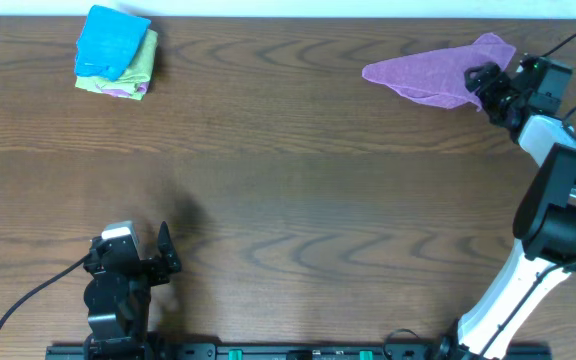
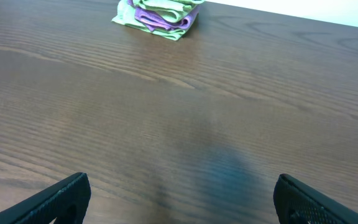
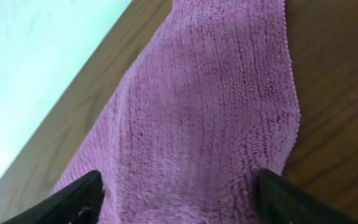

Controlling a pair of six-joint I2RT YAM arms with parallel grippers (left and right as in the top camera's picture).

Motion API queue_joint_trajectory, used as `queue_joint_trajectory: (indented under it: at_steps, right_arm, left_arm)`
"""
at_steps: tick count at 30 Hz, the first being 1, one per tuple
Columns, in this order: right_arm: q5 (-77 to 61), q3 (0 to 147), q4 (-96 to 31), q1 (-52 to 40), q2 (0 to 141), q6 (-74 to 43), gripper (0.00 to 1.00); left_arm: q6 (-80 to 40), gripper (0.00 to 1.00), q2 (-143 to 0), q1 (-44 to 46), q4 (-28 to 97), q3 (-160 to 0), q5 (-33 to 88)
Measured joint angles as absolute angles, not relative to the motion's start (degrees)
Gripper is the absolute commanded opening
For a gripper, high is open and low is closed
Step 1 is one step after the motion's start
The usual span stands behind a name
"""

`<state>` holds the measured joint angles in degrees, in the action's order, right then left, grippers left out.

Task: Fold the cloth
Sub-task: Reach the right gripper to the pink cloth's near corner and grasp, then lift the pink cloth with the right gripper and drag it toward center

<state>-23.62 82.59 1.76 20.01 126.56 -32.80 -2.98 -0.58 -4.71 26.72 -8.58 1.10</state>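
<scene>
A purple cloth (image 1: pixel 430 72) lies crumpled in a long shape at the far right of the wooden table. It fills the right wrist view (image 3: pixel 210 118). My right gripper (image 1: pixel 480 84) is at the cloth's right end, open, with its fingers spread on either side of the fabric (image 3: pixel 179 193). My left gripper (image 1: pixel 165 250) is open and empty near the table's front left edge, over bare wood (image 2: pixel 179 193), far from the purple cloth.
A stack of folded cloths (image 1: pixel 116 52), blue on top of green and purple, sits at the far left back and shows in the left wrist view (image 2: pixel 158 14). The table's back edge (image 3: pixel 73 93) runs just beside the purple cloth.
</scene>
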Motion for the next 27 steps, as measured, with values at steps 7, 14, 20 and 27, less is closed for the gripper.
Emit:
queue_joint_trajectory:
  at_steps: [7,14,20,27]
  right_arm:
    - [-23.42,82.59,0.58,20.01,126.82,-32.47,0.01]
    - [-23.92,82.59,0.62,20.01,126.87,-32.45,0.01]
    - [-32.51,86.59,-0.36,19.84,127.15,-32.45,0.01]
    - [-41.95,100.55,-10.11,16.29,127.13,-30.96,0.01]
  left_arm:
    - [-2.96,0.95,-0.58,-4.71,26.72,-8.58,1.10]
    - [-2.96,0.95,-0.58,-4.71,26.72,-8.58,1.10]
    - [-2.96,0.95,-0.58,-4.71,26.72,-8.58,1.10]
    - [-2.96,0.95,-0.58,-4.71,26.72,-8.58,1.10]
